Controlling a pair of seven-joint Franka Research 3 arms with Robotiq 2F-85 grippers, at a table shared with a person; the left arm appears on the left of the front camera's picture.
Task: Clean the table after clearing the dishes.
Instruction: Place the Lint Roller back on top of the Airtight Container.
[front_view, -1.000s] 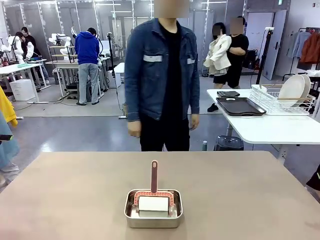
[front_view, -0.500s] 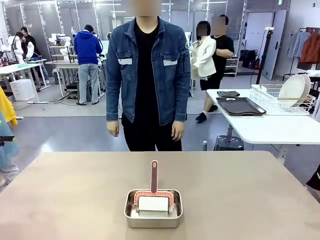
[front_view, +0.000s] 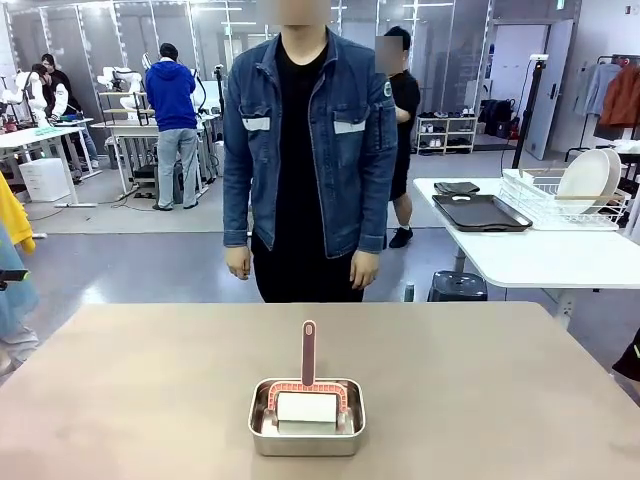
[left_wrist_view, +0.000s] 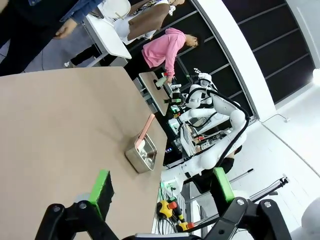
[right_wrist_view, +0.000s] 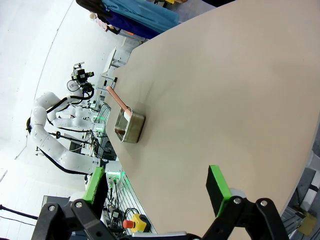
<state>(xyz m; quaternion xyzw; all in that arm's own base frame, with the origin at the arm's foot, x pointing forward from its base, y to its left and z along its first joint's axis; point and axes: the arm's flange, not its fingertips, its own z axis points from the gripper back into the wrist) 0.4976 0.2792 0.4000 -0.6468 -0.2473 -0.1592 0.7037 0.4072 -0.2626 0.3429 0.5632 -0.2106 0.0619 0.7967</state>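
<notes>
The beige-brown table (front_view: 140, 380) carries a small steel pan (front_view: 306, 418) near its front middle. A white cleaning roller (front_view: 307, 407) with a pink handle rests in that pan. The dishes (front_view: 585, 178), round white plates, stand upright in a wire rack on the white side table at the right. My left gripper (left_wrist_view: 162, 186) hangs open above the table (left_wrist_view: 60, 130), well back from the pan (left_wrist_view: 141, 154). My right gripper (right_wrist_view: 156, 184) is open too, over bare table (right_wrist_view: 225, 90), with the pan (right_wrist_view: 129, 127) far off.
A person (front_view: 305, 150) in a denim jacket stands at the table's far edge, hands down. A dark tray (front_view: 480, 212) lies on the white side table (front_view: 540, 255) beside the rack. Other people and benches stand farther back.
The person has shifted slightly left and settled facing the table. People in the background have walked left. The pan and roller have not moved.
</notes>
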